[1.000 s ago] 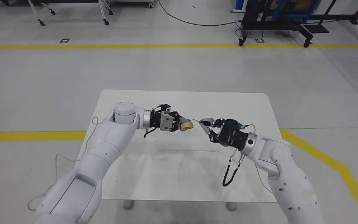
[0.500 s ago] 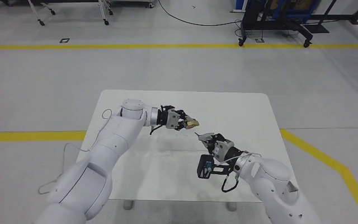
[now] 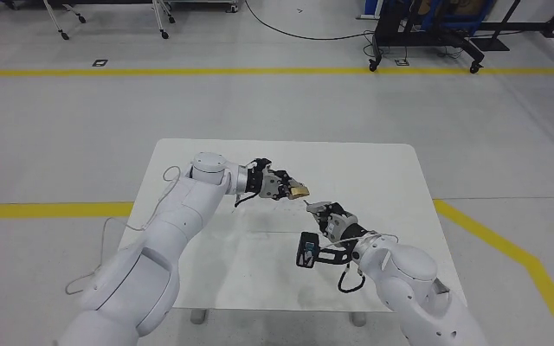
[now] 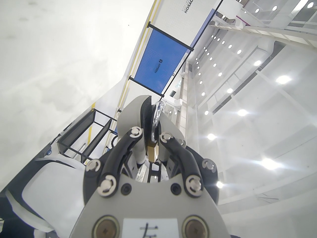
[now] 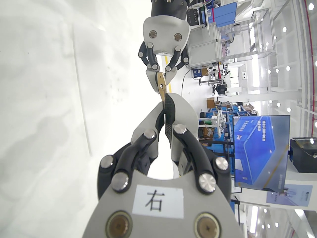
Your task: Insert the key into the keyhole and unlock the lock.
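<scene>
Surface: white table under both arms; grey floor with a yellow line beyond.
Right gripper: pinched shut on the key; only a short grey tip showing past the pads, aimed at the lock.
Left gripper: clamped on the lock, brass body and silvery shackle between the fingers; held in the air above the table's middle, keyhole facing the right gripper.
Step in hand: judged as lining up for insertion; tip just beside the keyhole face, entry not possible to tell.
Next move: calls for squaring the blade to the slot, a straight push, then a twist against a firm left grip.
Surroundings: black cable hanging off the right arm; black wheeled frame well apart on the floor.
Obstruction: none seen between key and lock; likely risk of the key slipping in the pads.
</scene>
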### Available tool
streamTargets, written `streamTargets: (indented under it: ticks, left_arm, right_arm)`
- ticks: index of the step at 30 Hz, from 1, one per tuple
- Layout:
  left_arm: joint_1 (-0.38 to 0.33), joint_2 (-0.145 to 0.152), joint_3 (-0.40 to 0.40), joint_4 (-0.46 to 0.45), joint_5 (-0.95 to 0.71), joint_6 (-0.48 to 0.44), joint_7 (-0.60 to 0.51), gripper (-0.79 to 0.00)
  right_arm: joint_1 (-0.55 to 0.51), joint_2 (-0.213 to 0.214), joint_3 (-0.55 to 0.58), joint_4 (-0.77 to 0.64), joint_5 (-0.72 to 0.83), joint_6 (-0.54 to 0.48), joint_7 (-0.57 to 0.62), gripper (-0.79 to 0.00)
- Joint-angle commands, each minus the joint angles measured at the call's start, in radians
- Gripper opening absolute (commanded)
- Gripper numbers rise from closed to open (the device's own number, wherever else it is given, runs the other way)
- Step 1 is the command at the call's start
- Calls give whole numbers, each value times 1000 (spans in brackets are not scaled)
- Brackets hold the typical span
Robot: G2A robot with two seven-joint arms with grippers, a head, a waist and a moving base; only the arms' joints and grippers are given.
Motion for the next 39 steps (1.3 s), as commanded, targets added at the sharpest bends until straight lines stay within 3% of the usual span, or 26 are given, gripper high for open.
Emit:
streamTargets:
  ticks: [1,39]
  left_arm:
    - [0,-4,-1,5,2,-3,6,-785]
    - [-10,-36,-18,44,78,-20,14,-785]
  right_arm:
    - [4,-1,-15,3,-15,2,21,-785]
    - [99,-29,-124,107,-55,33,176,-785]
